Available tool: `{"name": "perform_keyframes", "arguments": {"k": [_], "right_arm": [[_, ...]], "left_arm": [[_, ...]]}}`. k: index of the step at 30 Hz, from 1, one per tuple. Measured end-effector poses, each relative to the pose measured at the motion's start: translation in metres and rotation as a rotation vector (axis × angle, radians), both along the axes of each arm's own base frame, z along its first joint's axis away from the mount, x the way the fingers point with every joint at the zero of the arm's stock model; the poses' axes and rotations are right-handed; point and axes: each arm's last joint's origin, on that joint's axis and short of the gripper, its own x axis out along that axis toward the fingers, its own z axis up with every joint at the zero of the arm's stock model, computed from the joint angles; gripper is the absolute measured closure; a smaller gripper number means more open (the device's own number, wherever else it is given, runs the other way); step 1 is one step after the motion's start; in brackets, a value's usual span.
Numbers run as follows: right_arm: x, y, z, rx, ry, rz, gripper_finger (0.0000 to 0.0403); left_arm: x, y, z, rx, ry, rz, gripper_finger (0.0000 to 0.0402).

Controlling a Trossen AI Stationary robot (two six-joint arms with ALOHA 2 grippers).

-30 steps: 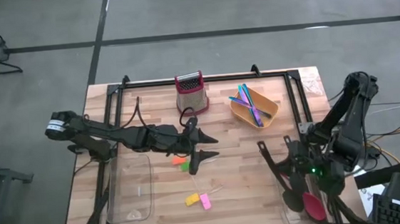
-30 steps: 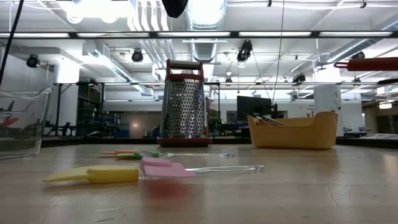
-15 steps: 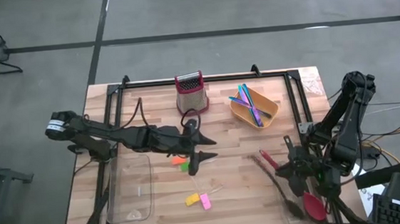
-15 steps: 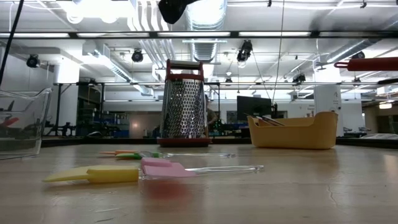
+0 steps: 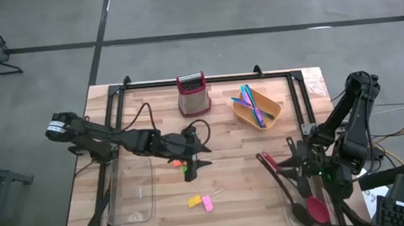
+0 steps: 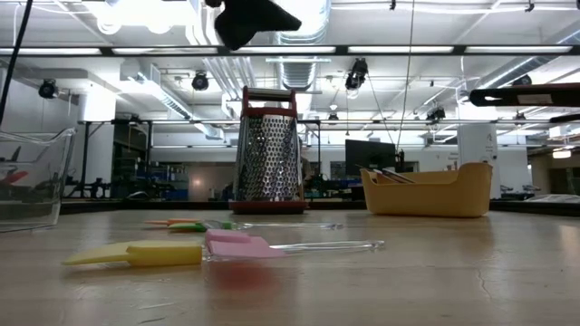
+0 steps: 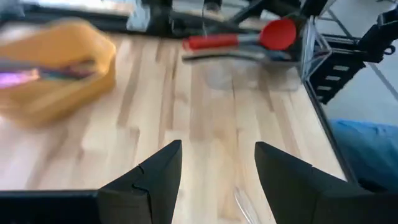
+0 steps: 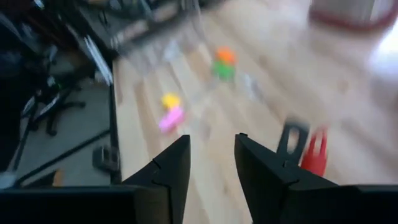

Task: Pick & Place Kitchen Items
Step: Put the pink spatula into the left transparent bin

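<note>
High view: the left pincer [image 5: 193, 159] hangs over the middle of the worktop [image 5: 226, 140], its fingers spread wide and holding nothing, right above the orange piece [image 5: 180, 162] and green piece [image 5: 187, 168]. Nearer the front edge lie the yellow piece [image 5: 193, 200] and pink piece [image 5: 207, 203], touching each other. A clear bin [image 5: 130, 192] sits at the left side. At the back stand the grater [image 5: 192, 93] and, to its right, the bowl [image 5: 256, 109] with the blue, purple and green sticks [image 5: 252, 103] in it. The right pincer [image 5: 298, 169] is at the right front corner, over the red spoon [image 5: 312, 203] and black spoons [image 5: 289, 193], which lie with their heads in a clear tray at that corner.

Low view: the yellow piece [image 6: 136, 254] and pink piece [image 6: 240, 245] lie flat in front, the orange and green ones behind them, the grater [image 6: 267, 152] and bowl [image 6: 428, 192] farther back. A dark part of an arm shows at the top.

Left wrist view: the left fingers [image 7: 152, 180] stand wide apart over bare wood; beyond are the bowl [image 7: 56, 68] and the red spoon [image 7: 249, 37].

Right wrist view: the right fingers [image 8: 168, 171] are parted with nothing between them; a red handle end [image 8: 315, 153] and a black one [image 8: 289, 140] show just beside them. The four pieces lie farther off.
</note>
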Motion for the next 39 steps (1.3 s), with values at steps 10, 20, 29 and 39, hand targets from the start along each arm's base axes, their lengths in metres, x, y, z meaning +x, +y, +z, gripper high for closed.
{"name": "perform_keyframes", "arguments": {"k": [10,20,29,39], "right_arm": [[0.025,-0.016,0.016,-0.200,-0.010,-0.035,0.0274],[0.077,-0.040,0.018,-0.295,-0.039,0.209,0.0388],[0.101,-0.083,0.011,-0.343,-0.345,0.505,0.0394],[0.056,-0.141,-0.010,-0.450,-0.372,0.355,0.0394]], "left_arm": [[-0.008,-0.013,-0.021,-0.063,0.130,-0.019,0.0193],[-0.009,-0.016,-0.025,-0.055,0.140,-0.024,0.0193],[-0.010,-0.015,-0.026,-0.046,0.152,-0.027,0.0193],[-0.015,-0.015,-0.037,0.009,0.220,-0.054,0.0193]]}}
